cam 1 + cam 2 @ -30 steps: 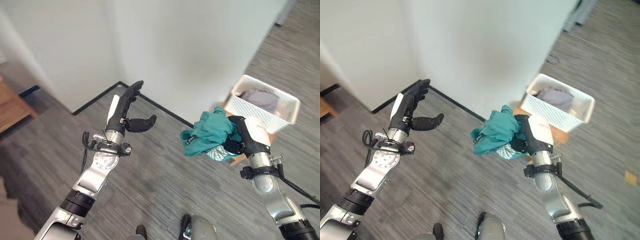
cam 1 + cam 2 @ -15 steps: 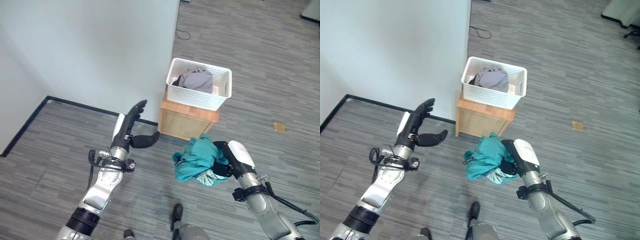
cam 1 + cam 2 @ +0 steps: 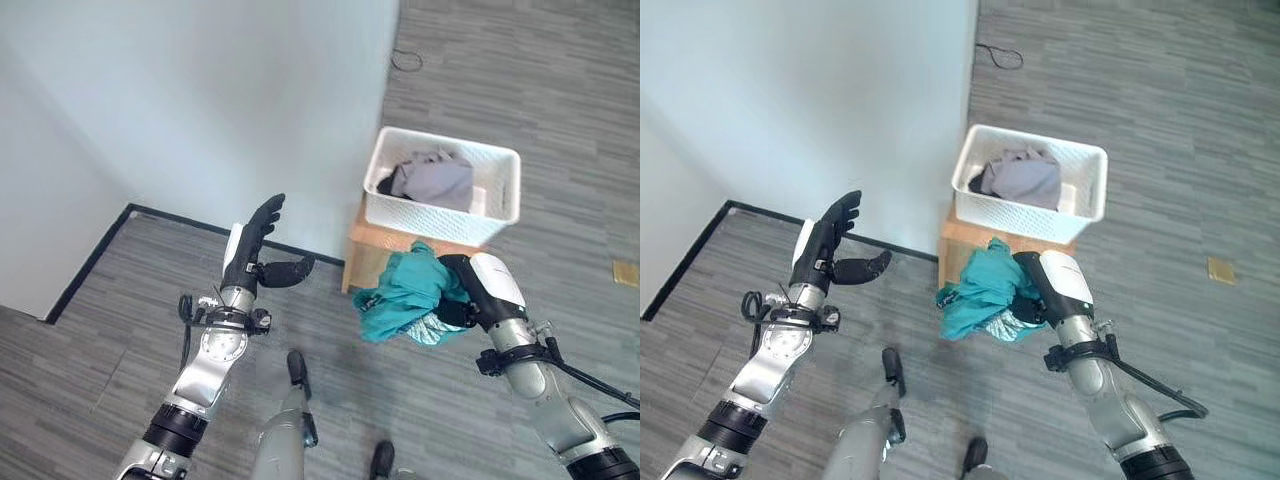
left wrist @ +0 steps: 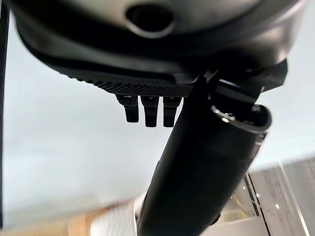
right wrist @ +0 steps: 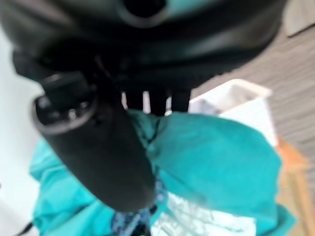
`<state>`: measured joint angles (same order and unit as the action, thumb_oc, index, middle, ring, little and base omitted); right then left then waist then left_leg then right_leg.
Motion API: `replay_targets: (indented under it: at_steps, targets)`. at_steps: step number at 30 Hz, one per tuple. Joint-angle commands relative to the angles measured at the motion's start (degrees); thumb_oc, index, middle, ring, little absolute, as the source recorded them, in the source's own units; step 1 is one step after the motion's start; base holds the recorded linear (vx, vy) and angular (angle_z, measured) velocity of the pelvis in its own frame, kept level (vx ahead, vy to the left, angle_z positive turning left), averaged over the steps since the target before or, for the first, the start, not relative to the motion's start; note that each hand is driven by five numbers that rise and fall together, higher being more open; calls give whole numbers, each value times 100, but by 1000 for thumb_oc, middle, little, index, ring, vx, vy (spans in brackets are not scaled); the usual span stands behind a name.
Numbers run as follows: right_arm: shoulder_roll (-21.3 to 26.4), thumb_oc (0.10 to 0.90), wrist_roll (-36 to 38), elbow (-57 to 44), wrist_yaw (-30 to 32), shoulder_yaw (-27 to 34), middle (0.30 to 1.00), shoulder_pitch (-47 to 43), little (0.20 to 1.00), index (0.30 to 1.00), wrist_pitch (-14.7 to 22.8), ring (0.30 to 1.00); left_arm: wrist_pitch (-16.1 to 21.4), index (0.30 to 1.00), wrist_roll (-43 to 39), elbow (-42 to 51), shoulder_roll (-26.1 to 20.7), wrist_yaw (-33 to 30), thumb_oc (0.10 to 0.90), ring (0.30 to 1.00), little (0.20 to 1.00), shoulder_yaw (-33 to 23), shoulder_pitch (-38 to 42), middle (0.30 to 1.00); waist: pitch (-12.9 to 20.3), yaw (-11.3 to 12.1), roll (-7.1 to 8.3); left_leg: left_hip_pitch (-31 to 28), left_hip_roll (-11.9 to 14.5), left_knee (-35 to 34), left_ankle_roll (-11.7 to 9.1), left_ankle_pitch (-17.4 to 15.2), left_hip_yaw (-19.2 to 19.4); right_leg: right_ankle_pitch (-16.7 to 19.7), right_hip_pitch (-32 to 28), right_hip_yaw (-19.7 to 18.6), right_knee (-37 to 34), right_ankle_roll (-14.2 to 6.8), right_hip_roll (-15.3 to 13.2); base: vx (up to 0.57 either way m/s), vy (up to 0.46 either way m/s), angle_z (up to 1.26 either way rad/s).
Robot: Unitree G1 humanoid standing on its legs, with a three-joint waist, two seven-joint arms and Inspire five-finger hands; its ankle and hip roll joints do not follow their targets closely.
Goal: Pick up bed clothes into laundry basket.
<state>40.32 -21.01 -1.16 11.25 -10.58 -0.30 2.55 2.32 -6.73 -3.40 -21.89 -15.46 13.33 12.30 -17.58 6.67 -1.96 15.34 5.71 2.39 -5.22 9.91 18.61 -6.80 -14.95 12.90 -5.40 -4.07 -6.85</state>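
The right hand [image 3: 470, 295] grips a bundle of teal cloth [image 3: 405, 298], its fingers curled into the folds, and holds it in the air just in front of a small wooden stand [image 3: 375, 254]. The cloth is soft and crumpled, plain teal on the outside, with a paler patterned piece hanging at its lower edge. The right wrist view shows this closer: the thumb [image 5: 96, 147] lies across the teal fabric [image 5: 216, 162], and a white-and-blue printed layer peeks out beneath.

On the stand sits a white laundry basket [image 3: 500, 195], rectangular, with perforated plastic walls. A grey garment [image 3: 430, 178] lies bunched inside it, which the head views show from above. In the right wrist view a corner of the basket [image 5: 236, 96] appears past the fingers.

The left hand [image 3: 825, 245] is raised near a pale wall [image 3: 200, 90], empty, its fingers straight and the thumb held out to the side. The left wrist view shows its fingertips [image 4: 150, 113] extended against that plain wall.

The floor [image 3: 520, 70] is grey wood-grain planking, and a dark baseboard [image 3: 90, 255] runs along the wall's foot.
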Motion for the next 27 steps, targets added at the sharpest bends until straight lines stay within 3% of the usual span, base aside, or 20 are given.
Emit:
replay_targets:
  at_steps: [1, 2, 3, 5, 6, 7, 10, 13, 16, 19, 27]
  targets:
    - [46, 400, -355, -610, 329, 430, 300, -740, 300, 300, 258, 300, 517, 900, 95, 888, -292, 6, 800, 900, 900, -31, 193, 900, 661, 267, 22, -7, -52, -739, 251, 271, 59, -468, -201, 185, 617, -146, 373, 500, 26, -50]
    - [8, 400, -538, -550, 407, 402, 300, -800, 300, 300, 197, 300, 483, 900, 104, 877, -363, 10, 800, 900, 900, 18, 223, 900, 662, 305, 99, -164, -123, -739, 353, 173, 90, -362, -82, 205, 1151, -283, 307, 399, 67, -41]
    - [56, 400, -842, -462, 472, 391, 300, -1000, 300, 300, -3, 300, 412, 900, 80, 770, -405, -15, 800, 900, 900, 125, 354, 900, 605, 221, 123, -506, -240, -739, 543, -70, 110, 153, 328, 271, 2373, -606, 92, 494, 130, -20]
    - [147, 400, -1047, -470, 556, 342, 300, -1515, 300, 300, -141, 300, 352, 900, 123, 674, -426, -127, 800, 900, 900, 239, 668, 900, 434, -3, -24, -912, -323, -739, 721, -390, 59, 925, 1289, 189, 3957, -908, -261, 334, 184, -16]
    - [253, 400, -1098, -460, 625, 332, 300, -1706, 300, 300, -201, 300, 342, 900, 133, 651, -425, -162, 800, 900, 900, 278, 788, 900, 369, -96, -109, -1046, -312, -739, 737, -474, 47, 915, 1571, 299, 4304, -907, -411, 309, 121, 27]
    - [393, 400, -1061, -525, 735, 484, 300, -2025, 300, 300, -288, 300, 363, 900, 174, 648, -414, -205, 800, 900, 900, 366, 1063, 900, 198, -305, -253, -1261, -289, -739, 687, -581, -90, 554, 2124, 413, 4166, -688, -502, 335, 2, 62]
    - [528, 400, -982, -635, 841, 797, 300, -2012, 300, 300, -333, 300, 413, 900, 228, 581, -363, -164, 800, 900, 900, 456, 1302, 900, 158, -566, -251, -1351, -301, -739, 562, -639, -296, 36, 2056, 358, 2805, -429, -330, 235, -142, 105]
    - [547, 400, -1045, -760, 920, 1145, 300, -1671, 300, 300, -385, 300, 458, 900, 267, 480, -249, -157, 800, 900, 900, 547, 1396, 900, 269, -681, -213, -1377, -289, -739, 469, -740, -498, 366, 1941, 42, 1392, -407, -324, 139, -167, 111]
    - [493, 400, -1174, -880, 904, 1357, 300, -1304, 300, 300, -383, 300, 476, 900, 337, 481, -139, -70, 800, 900, 900, 511, 1247, 900, 480, -639, -103, -1452, -313, -739, 457, -797, -420, 653, 1523, 232, 787, -484, -408, 136, -122, 89]
    - [451, 400, -1163, -957, 820, 1363, 300, -1137, 300, 300, -291, 300, 483, 900, 353, 517, -105, -7, 800, 900, 900, 402, 1044, 900, 664, -585, -103, -1478, -240, -739, 397, -769, -359, 765, 1214, 368, 395, -498, -339, 81, -84, -14]
    - [514, 400, -893, -1491, 781, 1658, 300, -799, 300, 300, -32, 300, 455, 900, 401, 515, -45, 12, 800, 900, 900, 332, 830, 900, 878, -633, -116, -1488, -73, -739, 174, -659, -453, 657, 782, 485, 40, -432, -150, 24, -89, -6]
